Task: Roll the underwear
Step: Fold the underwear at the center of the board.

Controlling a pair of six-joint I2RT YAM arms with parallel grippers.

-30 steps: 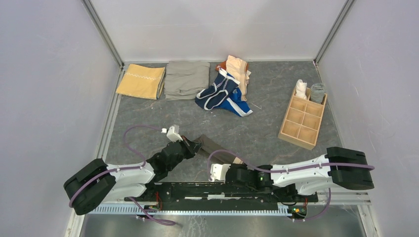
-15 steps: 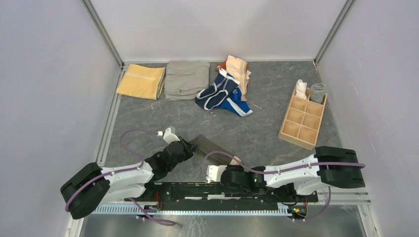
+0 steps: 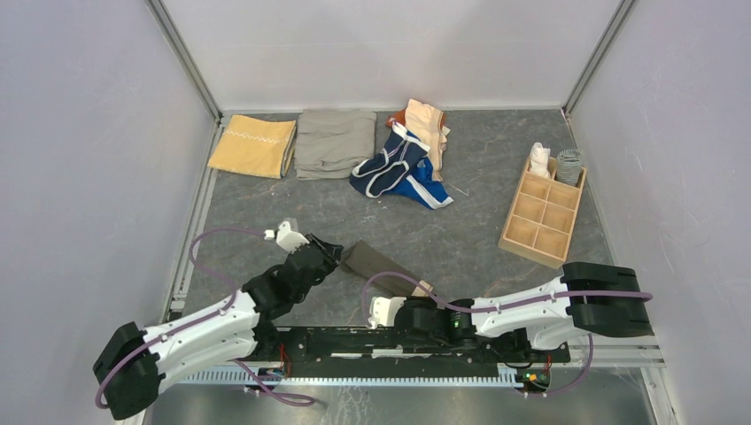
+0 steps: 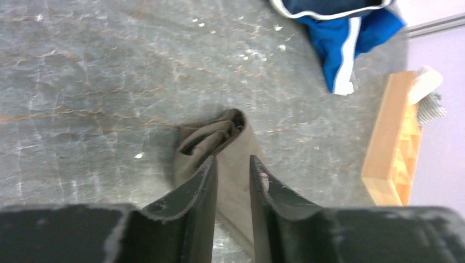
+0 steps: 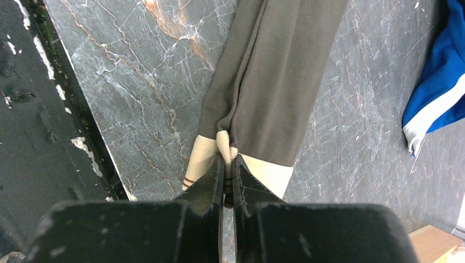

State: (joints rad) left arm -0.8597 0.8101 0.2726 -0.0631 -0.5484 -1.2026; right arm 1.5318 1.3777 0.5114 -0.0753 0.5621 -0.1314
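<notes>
Progress looks pretty early, tbh. One pair of dark grey-brown underwear (image 3: 383, 264) is laid out on the desk (image 3: 478, 243) as a long folded strip, just beyond the arm bases, running from near-right to far-left. Its tan waistband (image 5: 263, 171) at the near end is pinched by the right claw (image 5: 226, 160), jaws nearly closed on a small tuck of the band. The left claw (image 4: 231, 163) is moving over the far end, jaws partway open and nothing gripped. That end is bunched up a bit, so maybe a first turn is started, but no proper roll can be seen. Navy briefs (image 3: 388, 164), a bright blue piece (image 3: 427, 191), a peach piece (image 3: 428, 124) and a rust-orange piece are heaped at the far side, unrolled. So most of the job is judged as left: this strip to be rolled up, four more waiting.
</notes>
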